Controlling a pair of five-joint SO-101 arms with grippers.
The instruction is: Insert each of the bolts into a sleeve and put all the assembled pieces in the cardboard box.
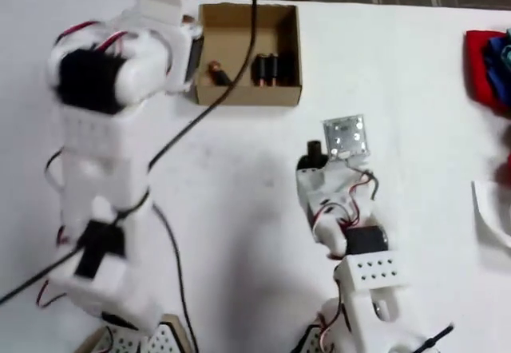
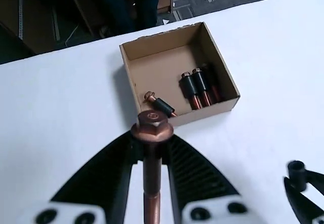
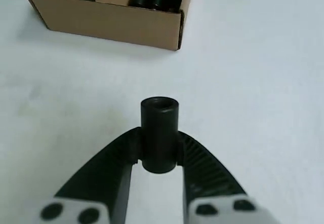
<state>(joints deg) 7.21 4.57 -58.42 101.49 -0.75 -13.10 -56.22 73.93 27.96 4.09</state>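
At the far left of the white table [image 1: 239, 209], your left arm [image 1: 112, 73] stands tall just beside the left wall of the cardboard box [image 1: 247, 95]. Your left gripper [image 2: 152, 145] is clamped on a copper bolt [image 2: 152, 178]. The shank runs back between the two black fingers [image 2: 111, 168], and the flanged hex head sticks out past their tips. From that wrist view the bolt head hangs over bare table, just short of the box's near wall [image 2: 212, 110].

Moving right, the open box sits near the table's far edge. In its left part you have one assembled piece [image 2: 161, 104] lying at an angle, with its copper head toward the left wall. Against the right side lie more assembled pieces [image 2: 195, 88], side by side and touching, black sleeves over copper shanks. You can count two clearly; a third dark shape next to the right wall is hard to confirm.

Further right, on the near side of the box's right corner and apart from it, your right gripper [image 3: 158, 153] is pinched around a black sleeve [image 3: 159, 133]. Its open bore end sticks out beyond the fingertips, toward the box [image 3: 101, 19]. The high view shows the same sleeve [image 1: 313, 152] low over the table.

At the right edge lies a red cloth [image 1: 485, 57], well apart from everything else.
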